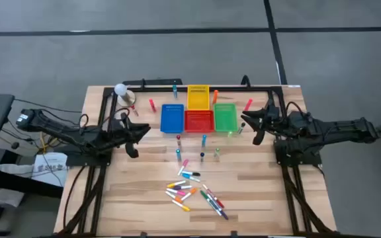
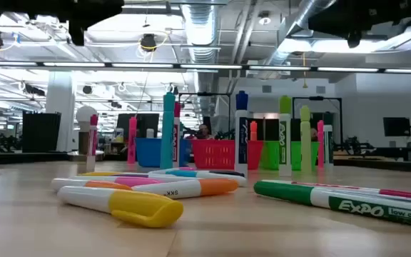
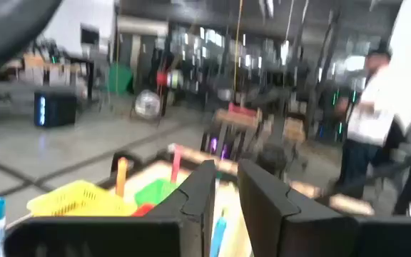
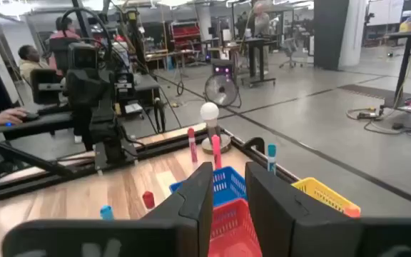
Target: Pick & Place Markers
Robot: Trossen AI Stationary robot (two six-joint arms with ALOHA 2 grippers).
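Several markers lie in a loose heap (image 1: 194,192) on the wooden table's near middle; the low view shows them up close (image 2: 148,193). More markers stand upright on their ends (image 1: 204,139) before the bins and near the far rail (image 1: 152,104). My left gripper (image 1: 132,135) hangs above the table's left side, pointing toward the bins. My right gripper (image 1: 251,125) hangs at the right, beside the green bin. In the wrist views each gripper (image 3: 227,178) (image 4: 228,178) shows a narrow gap with nothing between its fingers.
Blue (image 1: 172,118), red (image 1: 198,121) and green (image 1: 225,117) bins stand in a row at the far middle, a yellow bin (image 1: 198,97) behind them. A white ball on a stand (image 1: 120,89) is at the far left. A black rail (image 1: 197,84) runs along the far edge. A person (image 3: 369,121) stands beyond the table.
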